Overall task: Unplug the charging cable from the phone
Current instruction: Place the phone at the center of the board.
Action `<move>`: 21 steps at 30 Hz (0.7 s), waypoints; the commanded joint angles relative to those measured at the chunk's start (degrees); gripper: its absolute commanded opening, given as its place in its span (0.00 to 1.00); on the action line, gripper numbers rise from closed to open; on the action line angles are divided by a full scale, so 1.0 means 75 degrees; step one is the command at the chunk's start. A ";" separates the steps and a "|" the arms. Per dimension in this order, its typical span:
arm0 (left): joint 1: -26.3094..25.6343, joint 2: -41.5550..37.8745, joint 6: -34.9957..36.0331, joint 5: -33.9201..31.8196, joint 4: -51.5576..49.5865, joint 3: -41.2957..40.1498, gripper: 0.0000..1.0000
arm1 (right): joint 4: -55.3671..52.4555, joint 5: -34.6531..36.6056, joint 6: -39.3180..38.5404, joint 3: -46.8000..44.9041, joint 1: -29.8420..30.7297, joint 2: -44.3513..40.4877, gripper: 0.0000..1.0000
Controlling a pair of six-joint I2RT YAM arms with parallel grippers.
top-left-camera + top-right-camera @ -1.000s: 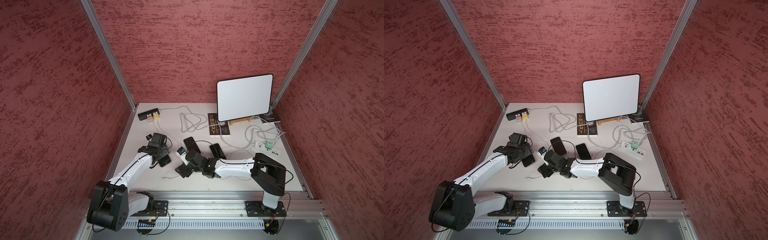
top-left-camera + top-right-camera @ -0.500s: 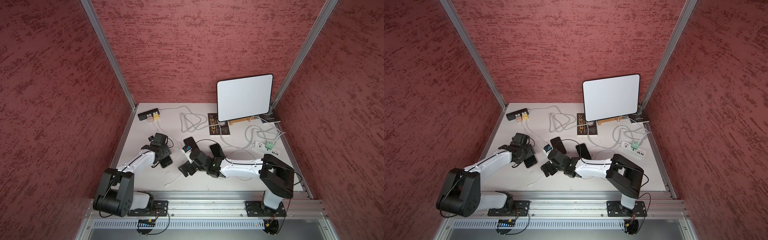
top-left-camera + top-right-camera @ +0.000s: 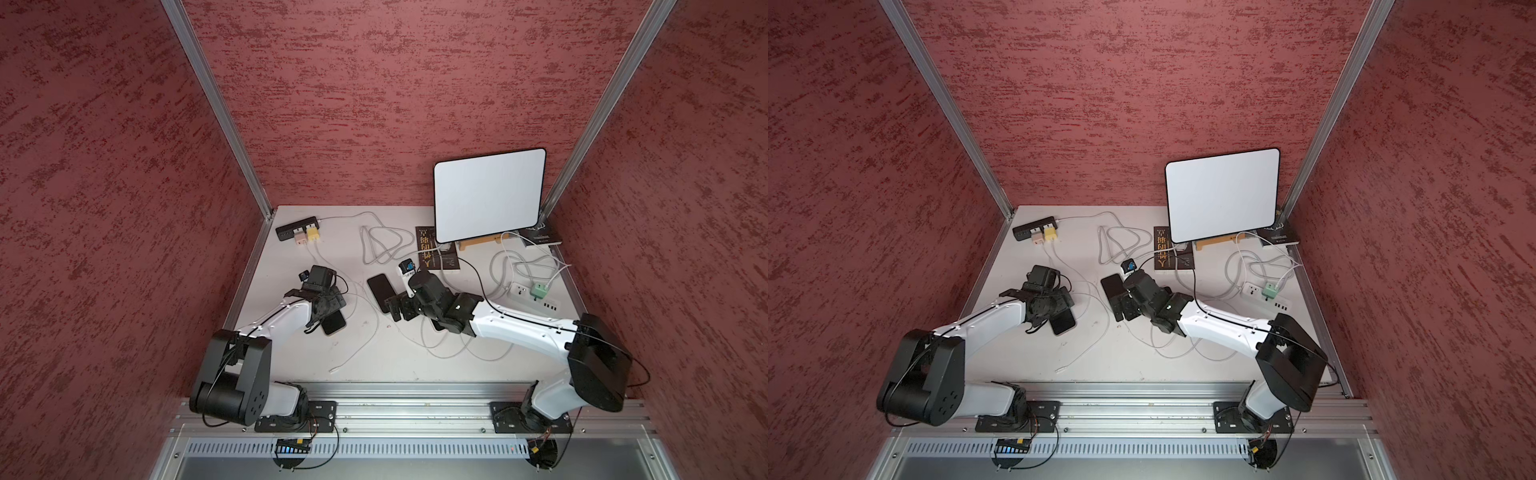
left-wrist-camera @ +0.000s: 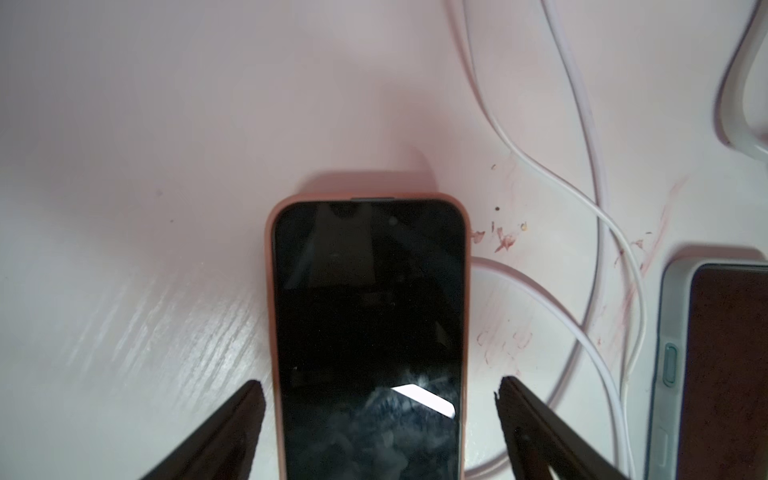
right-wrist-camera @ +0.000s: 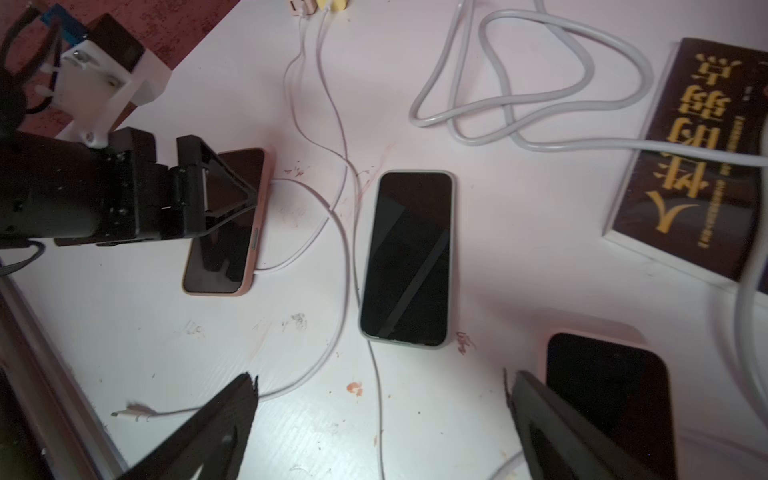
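Front edge: cable point(image 5: 129, 413) plug lies loose on the table point(image 3: 386, 370), well apart from the phone point(image 4: 368, 311), bare board around it up to the rail.

Left arm low, stretched out from its base, wrist tipped down. Left claw point(image 4: 378, 382) spread, straddling the pink-cased phone. Only the left wrist view shows a gap between each finger point(image 4: 224, 440) and the case; both top views hide this under the claw. Bare table from phone to left edge.

Right arm reaches toward centre, forearm low. Right claw point(image 5: 380, 376) wide apart above the table, grasping nothing. Right wrist view shows a third phone point(image 5: 606, 395) beside one finger; in top views the arm mostly covers it. Second phone point(image 5: 407, 257) just ahead of this claw.

Farther back: book point(image 3: 436, 253), grey cord loops point(image 3: 382, 245), white panel point(image 3: 488, 193).
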 commanded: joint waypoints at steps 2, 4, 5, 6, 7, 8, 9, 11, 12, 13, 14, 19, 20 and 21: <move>0.0088 -0.0258 0.0299 -0.0236 0.0242 0.0301 1.00 | -0.0775 0.0335 -0.0350 -0.0033 -0.0689 -0.0395 0.99; 0.0127 -0.0293 0.0402 -0.0261 0.0367 0.0365 1.00 | -0.0889 0.0335 -0.0461 -0.0034 -0.1051 -0.0485 0.99; 0.0152 -0.0309 0.0456 -0.0247 0.0461 0.0388 1.00 | -0.0940 0.0343 -0.0521 -0.0037 -0.1217 -0.0519 0.99; 0.0184 -0.0315 0.0503 -0.0215 0.0538 0.0418 1.00 | -0.0980 0.0353 -0.0592 -0.0028 -0.1390 -0.0525 0.98; 0.0213 -0.0323 0.0552 -0.0190 0.0612 0.0462 1.00 | -0.0999 0.0361 -0.0665 -0.0045 -0.1547 -0.0534 0.99; 0.0257 -0.0346 0.0643 -0.0147 0.0717 0.0503 1.00 | -0.1021 0.0392 -0.0725 -0.0061 -0.1736 -0.0751 0.98; 0.0303 -0.0364 0.0787 -0.0104 0.0855 0.0561 1.00 | -0.1049 0.0410 -0.0778 -0.0078 -0.2005 -0.0854 0.98; 0.0381 -0.0411 0.1077 -0.0068 0.1090 0.0655 1.00 | -0.1038 0.0411 -0.0836 -0.0148 -0.2433 -0.1000 0.98; 0.0434 -0.0433 0.1233 -0.0072 0.1188 0.0694 1.00 | -0.1029 0.0439 -0.0874 -0.0194 -0.2656 -0.1065 0.99; 0.0494 -0.0451 0.1378 -0.0084 0.1315 0.0721 1.00 | -0.0989 0.0520 -0.0930 -0.0278 -0.2846 -0.1135 0.99; 0.0583 -0.0468 0.1497 -0.0080 0.1462 0.0711 1.00 | -0.0923 0.0615 -0.0997 -0.0360 -0.3028 -0.1183 0.98; 0.1193 -0.0565 0.1936 0.0415 0.2435 0.0422 1.00 | -0.0412 0.0626 -0.1456 -0.0832 -0.3904 -0.1298 0.98; 0.1324 -0.0583 0.2015 0.0561 0.2647 0.0346 1.00 | -0.0275 0.0511 -0.1520 -0.0936 -0.4087 -0.1299 0.99; 0.1434 -0.0612 0.2105 0.0688 0.2874 0.0263 1.00 | -0.0120 0.0353 -0.1581 -0.1036 -0.4308 -0.1289 0.98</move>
